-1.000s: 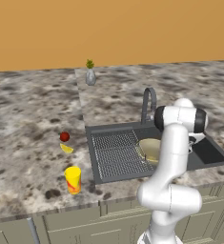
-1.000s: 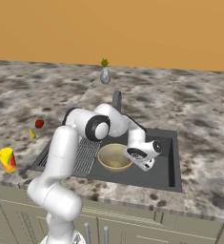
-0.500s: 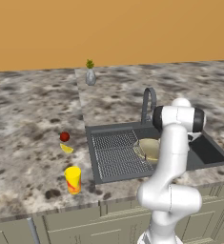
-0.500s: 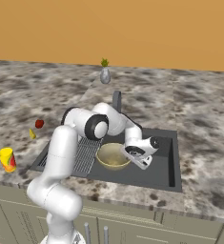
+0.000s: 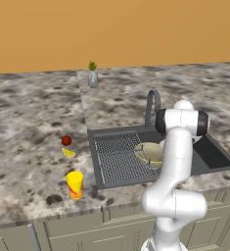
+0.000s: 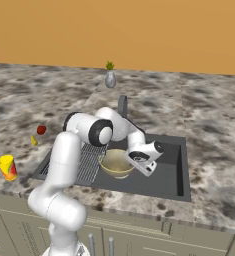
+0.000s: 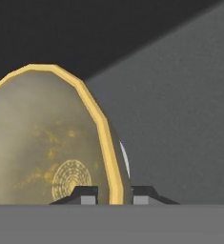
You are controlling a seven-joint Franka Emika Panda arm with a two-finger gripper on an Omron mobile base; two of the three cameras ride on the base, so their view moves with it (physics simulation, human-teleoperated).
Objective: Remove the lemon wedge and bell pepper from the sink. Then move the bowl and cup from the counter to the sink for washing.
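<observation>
Left base view: on the speckled stone counter point(image 5: 33, 127) the small dark-red round bell pepper point(image 5: 66, 141) and the tiny yellow crescent lemon wedge point(image 5: 68, 153) lie just beside each other, left of the dark grey recessed sink point(image 5: 212, 154), so the clearing half of the task looks done. The bright yellow cylindrical cup point(image 5: 75, 184) with its orange-red mark stands upright near the counter's front edge, apart from the sink and not yet moved. The wide olive-gold bowl point(image 5: 148, 151) with its pale rim sits low in the basin beside the ribbed drainboard point(image 5: 117, 158), partly hidden by the white arm. A grey vase with a green plant point(image 5: 92, 77) stands far back.

Right base view: the arm bends down into the basin and the tool point(image 6: 139, 162) meets the bowl point(image 6: 115, 163) at its right rim. The bowl appears to rest on or just above the sink floor, a sensible spot for washing.

Hand view: the two dark fingertips straddle the bowl's point(image 7: 46, 143) yellow rim, one inside and one outside. The tool point(image 7: 114, 196) is clenched on the bowl by its thin edge, the only part narrow enough to pinch.
</observation>
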